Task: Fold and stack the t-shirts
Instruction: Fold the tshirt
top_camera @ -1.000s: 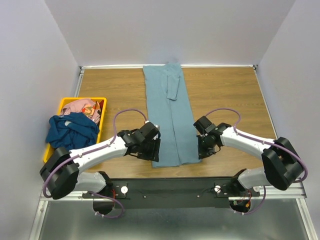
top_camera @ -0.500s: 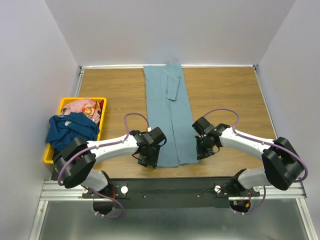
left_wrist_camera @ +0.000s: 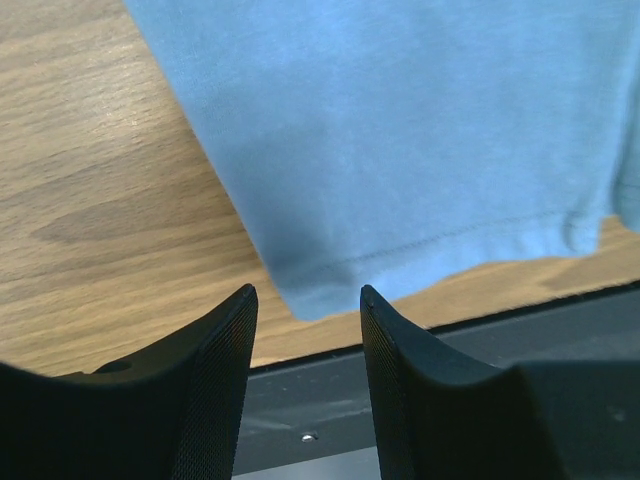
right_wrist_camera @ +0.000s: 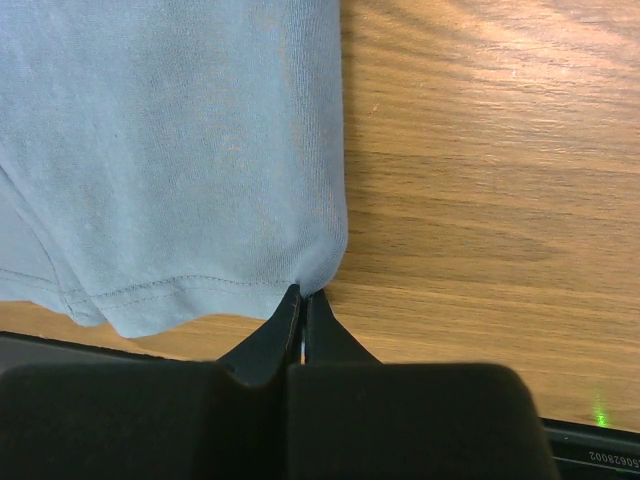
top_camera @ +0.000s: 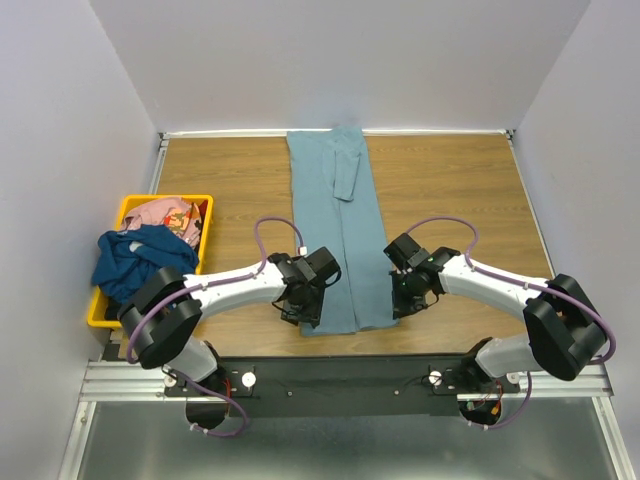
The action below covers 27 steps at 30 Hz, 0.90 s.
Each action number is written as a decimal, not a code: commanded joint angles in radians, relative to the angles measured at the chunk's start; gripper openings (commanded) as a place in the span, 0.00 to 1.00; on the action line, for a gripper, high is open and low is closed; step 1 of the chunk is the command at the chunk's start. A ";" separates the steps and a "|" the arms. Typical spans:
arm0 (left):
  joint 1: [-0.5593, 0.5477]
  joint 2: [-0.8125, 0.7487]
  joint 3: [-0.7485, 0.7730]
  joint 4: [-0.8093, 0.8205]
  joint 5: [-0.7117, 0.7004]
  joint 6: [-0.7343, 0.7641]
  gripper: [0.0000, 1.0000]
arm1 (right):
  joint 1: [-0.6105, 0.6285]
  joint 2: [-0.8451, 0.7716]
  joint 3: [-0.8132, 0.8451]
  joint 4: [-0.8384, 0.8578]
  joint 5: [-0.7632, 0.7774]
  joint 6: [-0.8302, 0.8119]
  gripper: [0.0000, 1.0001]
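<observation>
The wooden table (top_camera: 450, 200) carries the light blue-grey t-shirt (top_camera: 335, 230), folded lengthwise into a long narrow strip that runs from the far edge down the middle to the near edge, with one sleeve lying on top near the far end. At the table's left side sits the yellow bin (top_camera: 205, 205). The navy t-shirt (top_camera: 140, 260) is heaped in it and spills over its left rim, with the pink patterned t-shirt (top_camera: 165, 215) bunched behind it. Both arms reach to the strip's near hem. The left gripper (left_wrist_camera: 305, 300) is spread apart, its two fingers standing either side of the hem's near-left corner without clasping it. The right gripper (right_wrist_camera: 302, 300) is clenched, its fingertips pinching the very tip of the hem's near-right corner, where the cloth draws to a point.
</observation>
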State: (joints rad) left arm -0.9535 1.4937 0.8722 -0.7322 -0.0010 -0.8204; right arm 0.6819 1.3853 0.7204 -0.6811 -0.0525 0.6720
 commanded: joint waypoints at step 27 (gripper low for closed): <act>-0.034 0.120 0.008 -0.018 -0.010 0.029 0.23 | 0.010 -0.006 -0.004 0.017 -0.032 -0.022 0.01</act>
State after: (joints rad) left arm -0.9791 1.5864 0.8936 -0.7303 0.0181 -0.7979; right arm 0.6819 1.3853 0.7204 -0.6785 -0.0597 0.6605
